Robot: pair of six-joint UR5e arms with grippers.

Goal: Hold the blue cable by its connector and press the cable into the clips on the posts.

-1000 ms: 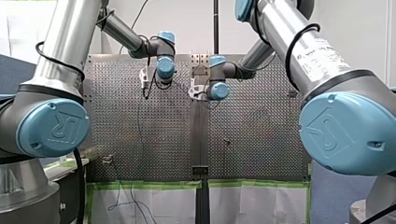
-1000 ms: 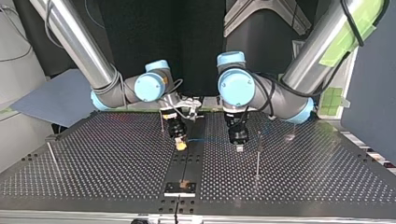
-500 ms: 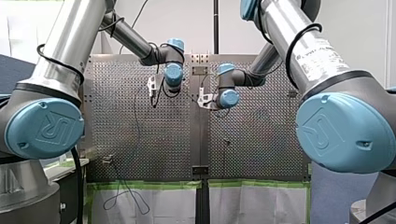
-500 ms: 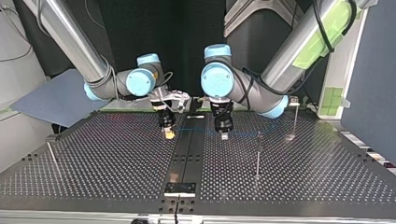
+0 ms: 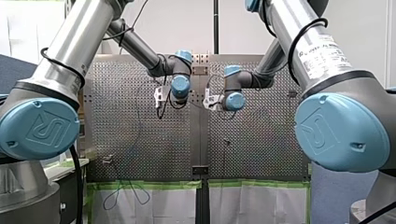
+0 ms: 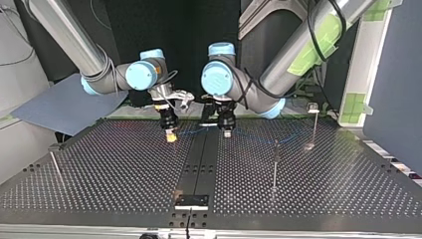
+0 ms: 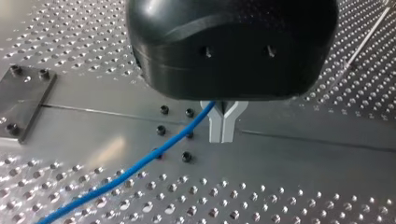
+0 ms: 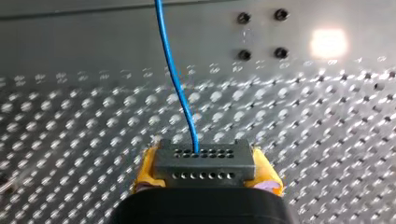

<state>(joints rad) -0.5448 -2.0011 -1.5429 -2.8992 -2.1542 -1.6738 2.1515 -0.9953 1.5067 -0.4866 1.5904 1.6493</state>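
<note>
the perforated metal table has a smooth strip down its middle, with a small bolted plate at the near end. two upright posts stand at the top view's right, and a tilted rod at its left.

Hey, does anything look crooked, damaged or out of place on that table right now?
Only one thing: the thin post at the top view's left leans, while the post near the middle stands upright; that may be camera angle. The blue cable runs smoothly from the connector in my right hand.
</note>
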